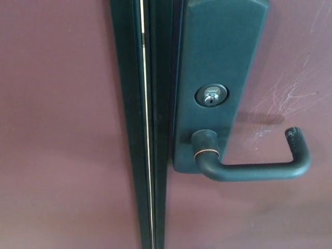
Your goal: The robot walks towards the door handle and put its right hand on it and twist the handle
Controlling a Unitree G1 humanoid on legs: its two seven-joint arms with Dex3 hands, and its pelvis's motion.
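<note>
A dark lever door handle [254, 170] juts from a dark backplate [220, 62] on the maroon door [290, 218], filling the right half of the head view. The lever runs level to the right and its tip [295, 139] hooks back toward the door. A silver keyhole cylinder [211, 96] sits in the backplate just above the lever's root. Neither of my hands shows anywhere in the picture.
A dark vertical door edge [155, 124] with a thin bright gap [146, 124] runs top to bottom left of the backplate. Another maroon panel [57, 129] lies left of it. Scratches [285, 98] mark the door above the lever.
</note>
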